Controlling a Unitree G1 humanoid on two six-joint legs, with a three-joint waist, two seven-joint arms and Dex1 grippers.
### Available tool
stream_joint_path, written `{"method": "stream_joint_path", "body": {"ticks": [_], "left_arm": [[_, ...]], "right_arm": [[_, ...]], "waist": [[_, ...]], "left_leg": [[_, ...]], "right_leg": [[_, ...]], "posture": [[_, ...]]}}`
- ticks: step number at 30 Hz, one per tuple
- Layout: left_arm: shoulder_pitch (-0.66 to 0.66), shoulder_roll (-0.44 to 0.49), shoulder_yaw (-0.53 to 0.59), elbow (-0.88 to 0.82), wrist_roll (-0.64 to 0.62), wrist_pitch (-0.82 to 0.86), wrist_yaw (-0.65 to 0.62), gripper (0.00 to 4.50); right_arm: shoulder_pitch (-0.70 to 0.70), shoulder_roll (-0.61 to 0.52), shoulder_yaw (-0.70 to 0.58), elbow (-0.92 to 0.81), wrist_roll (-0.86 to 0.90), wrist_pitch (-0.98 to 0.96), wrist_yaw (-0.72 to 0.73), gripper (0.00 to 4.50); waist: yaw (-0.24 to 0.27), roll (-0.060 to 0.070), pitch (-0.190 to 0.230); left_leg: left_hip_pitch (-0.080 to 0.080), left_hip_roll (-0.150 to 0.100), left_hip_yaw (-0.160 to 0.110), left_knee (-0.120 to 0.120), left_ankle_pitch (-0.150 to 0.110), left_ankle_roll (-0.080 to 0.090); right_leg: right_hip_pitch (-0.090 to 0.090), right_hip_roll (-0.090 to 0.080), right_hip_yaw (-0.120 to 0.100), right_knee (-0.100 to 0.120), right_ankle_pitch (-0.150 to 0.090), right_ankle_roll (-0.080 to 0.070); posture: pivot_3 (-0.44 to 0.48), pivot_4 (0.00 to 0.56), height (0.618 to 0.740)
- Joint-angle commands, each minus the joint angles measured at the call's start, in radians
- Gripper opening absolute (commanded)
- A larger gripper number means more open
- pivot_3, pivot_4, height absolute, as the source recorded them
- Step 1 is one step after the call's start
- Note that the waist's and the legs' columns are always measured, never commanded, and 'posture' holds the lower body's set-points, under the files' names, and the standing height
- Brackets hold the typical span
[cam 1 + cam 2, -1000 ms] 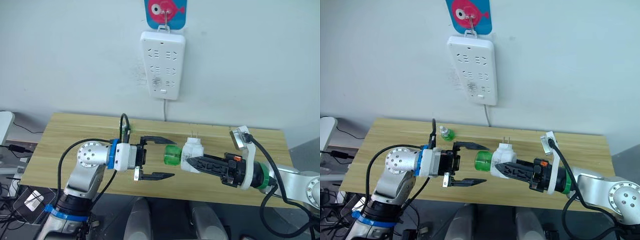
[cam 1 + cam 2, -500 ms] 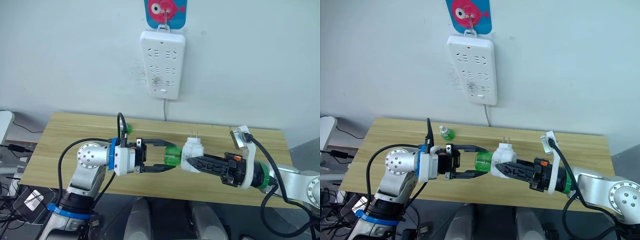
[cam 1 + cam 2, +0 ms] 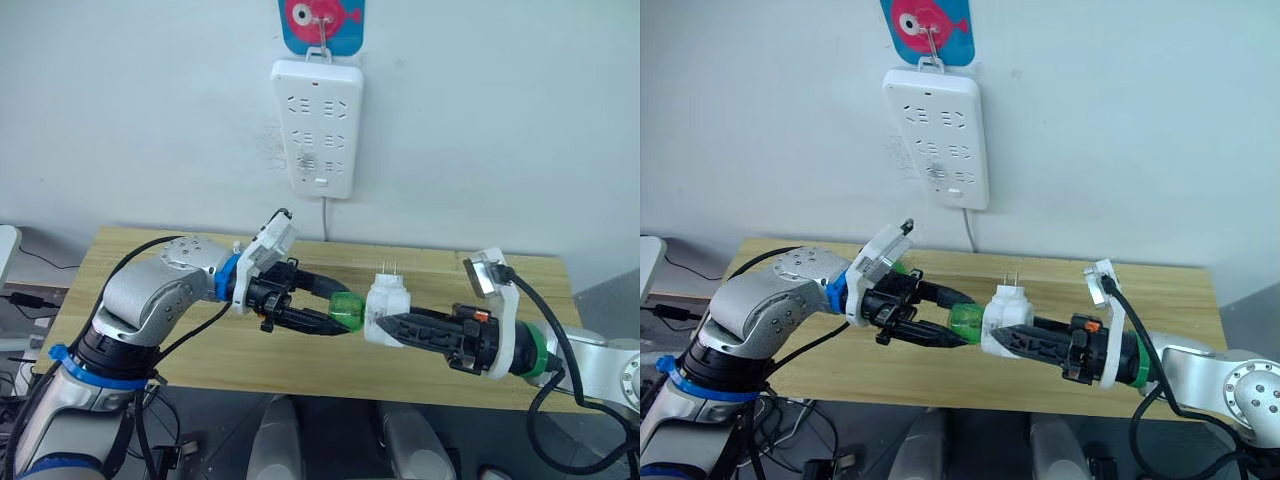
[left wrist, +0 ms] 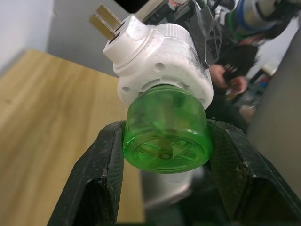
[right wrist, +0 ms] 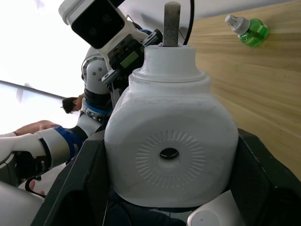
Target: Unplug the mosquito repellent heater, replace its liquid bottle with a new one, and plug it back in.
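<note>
The mosquito repellent heater [image 3: 388, 300], a small white unit with two prongs pointing up, is held above the wooden table [image 3: 130, 260] by my right gripper [image 3: 384, 324], which is shut on its body. A green liquid bottle [image 3: 346, 309] sticks out of the heater toward my left arm. My left gripper [image 3: 338, 314] is shut on this bottle, one black finger [image 4: 96, 186] on each side of it. In the right wrist view the heater's round face [image 5: 170, 153] shows its dark centre dot. Another green bottle [image 5: 249, 29] with a white cap lies on the table behind.
A long white power strip [image 3: 317, 125] hangs on the wall above the table's far edge, its cord dropping behind the table. A blue and pink fish hook [image 3: 320, 22] holds it. A person [image 5: 33, 129] shows past the table.
My left gripper has gone from open beside the green bottle to shut on it. The left forearm has swung up and its wrist has rolled. The right gripper still holds the heater.
</note>
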Motion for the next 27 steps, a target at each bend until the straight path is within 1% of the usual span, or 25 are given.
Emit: {"method": "stream_joint_path", "body": {"ticks": [1, 2, 4, 5, 6, 7, 8, 10, 12, 14, 19, 22, 23, 26, 27], "left_arm": [[0.012, -0.008, 0.028, -0.05, -0.027, 0.012, -0.008, 2.65], [0.028, -0.01, 0.028, -0.056, -0.004, -0.014, -0.011, 3.02], [0.058, -0.013, 0.028, -0.067, 0.046, -0.08, -0.014, 3.55], [0.08, -0.017, 0.026, -0.074, 0.093, -0.151, -0.017, 3.83], [0.124, -0.023, 0.025, -0.073, 0.173, -0.293, -0.031, 4.12], [0.163, -0.036, 0.034, -0.068, 0.223, -0.38, -0.017, 4.17], [0.194, -0.044, 0.04, -0.063, 0.253, -0.429, -0.005, 4.17], [0.264, -0.081, 0.055, -0.035, 0.338, -0.668, -0.024, 4.17], [0.323, -0.144, 0.087, 0.0, 0.4, -0.921, -0.019, 4.17], [0.348, -0.187, 0.109, 0.023, 0.419, -1.06, -0.01, 4.17], [0.365, -0.241, 0.11, 0.063, 0.451, -1.211, 0.029, 4.17], [0.362, -0.241, 0.083, 0.066, 0.446, -1.236, 0.016, 4.17], [0.358, -0.242, 0.077, 0.069, 0.445, -1.234, 0.022, 3.78], [0.337, -0.246, 0.063, 0.059, 0.428, -1.207, 0.035, 3.04], [0.333, -0.245, 0.061, 0.052, 0.42, -1.199, 0.036, 2.72]], "right_arm": [[0.01, -0.006, 0.012, -0.064, 0.024, 0.004, 0.006, 2.99], [0.013, -0.006, 0.011, -0.065, 0.026, 0.002, 0.004, 2.99], [0.017, -0.009, 0.01, -0.065, 0.03, -0.003, 0.002, 2.99], [0.019, -0.011, 0.008, -0.065, 0.032, -0.005, 0.002, 2.99], [0.023, -0.011, 0.004, -0.063, 0.033, -0.009, 0.0, 2.99], [0.024, -0.012, 0.002, -0.061, 0.033, -0.012, -0.001, 2.99], [0.026, -0.011, 0.001, -0.061, 0.033, -0.015, -0.001, 2.99], [0.026, -0.009, 0.002, -0.06, 0.034, -0.018, -0.003, 2.99], [0.019, -0.004, 0.006, -0.054, 0.032, -0.02, -0.005, 2.99], [0.014, -0.001, 0.01, -0.052, 0.031, -0.021, -0.007, 2.99], [0.006, 0.002, 0.012, -0.049, 0.033, -0.019, -0.01, 2.99], [0.004, 0.002, 0.012, -0.048, 0.034, -0.019, -0.01, 2.99], [0.004, 0.002, 0.012, -0.048, 0.034, -0.019, -0.011, 2.99], [0.004, 0.002, 0.012, -0.05, 0.034, -0.02, -0.012, 2.99], [0.005, 0.002, 0.012, -0.052, 0.034, -0.021, -0.012, 2.99]], "waist": [[0.001, 0.0, 0.001], [0.001, 0.0, 0.001], [0.002, 0.0, 0.001], [0.003, 0.0, 0.001], [0.003, 0.0, 0.001], [0.003, 0.0, 0.001], [0.003, 0.0, 0.001], [0.008, 0.0, 0.001], [0.011, 0.0, 0.001], [0.015, 0.0, 0.001], [0.022, 0.0, 0.001], [0.021, 0.0, 0.001], [0.02, 0.0, 0.001], [0.02, 0.0, 0.001], [0.019, 0.0, 0.001]], "left_leg": [[0.0, 0.0, 0.0, 0.0, 0.0, 0.0], [0.0, 0.0, 0.0, 0.0, 0.0, 0.0], [0.0, 0.0, 0.0, 0.0, 0.0, 0.0], [0.0, 0.0, 0.0, 0.0, 0.0, 0.0], [0.0, 0.0, 0.001, 0.0, 0.0, -0.001], [0.0, 0.0, 0.002, 0.0, 0.0, -0.001], [0.0, 0.0, 0.002, 0.0, 0.0, -0.001], [0.0, 0.0, 0.002, 0.0, 0.0, -0.001], [0.0, 0.0, 0.002, 0.0, 0.0, -0.001], [0.0, 0.0, 0.003, 0.0, 0.0, -0.001], [0.0, 0.0, 0.002, 0.0, -0.001, 0.001], [0.0, -0.001, 0.002, 0.0, -0.001, 0.001], [0.0, 0.0, 0.002, 0.0, -0.001, 0.001], [0.0, 0.0, 0.002, 0.0, -0.001, 0.001], [0.0, 0.0, 0.002, 0.0, -0.001, 0.001]], "right_leg": [[0.0, 0.0, 0.0, 0.0, 0.0, 0.0], [0.0, 0.0, 0.0, 0.0, 0.0, 0.0], [0.0, 0.0, 0.001, 0.0, 0.0, 0.0], [0.0, 0.0, 0.001, 0.0, 0.0, 0.0], [0.0, 0.0, 0.001, 0.0, 0.0, 0.0], [0.0, 0.0, 0.002, 0.0, 0.0, 0.0], [0.0, -0.001, 0.002, 0.0, 0.0, 0.0], [0.0, -0.001, 0.002, 0.0, 0.0, 0.0], [0.0, -0.001, 0.002, -0.001, 0.0, 0.0], [0.0, -0.001, 0.002, 0.0, 0.0, 0.0], [0.0, -0.001, 0.002, 0.0, 0.0, 0.0], [0.0, -0.001, 0.002, 0.0, 0.0, 0.0], [0.0, -0.001, 0.002, 0.0, 0.0, 0.0], [0.0, -0.001, 0.002, 0.0, 0.0, 0.0], [0.0, -0.001, 0.002, 0.0, 0.0, 0.0]], "posture": [[-0.104, 0.324, 0.697], [-0.104, 0.324, 0.697], [-0.106, 0.329, 0.697], [-0.105, 0.329, 0.697], [-0.105, 0.329, 0.697], [-0.105, 0.329, 0.697], [-0.101, 0.329, 0.697], [-0.098, 0.329, 0.697], [-0.098, 0.329, 0.697], [-0.096, 0.332, 0.697], [-0.095, 0.334, 0.697], [-0.096, 0.335, 0.697], [-0.096, 0.335, 0.697], [-0.099, 0.336, 0.697], [-0.101, 0.337, 0.697]]}}
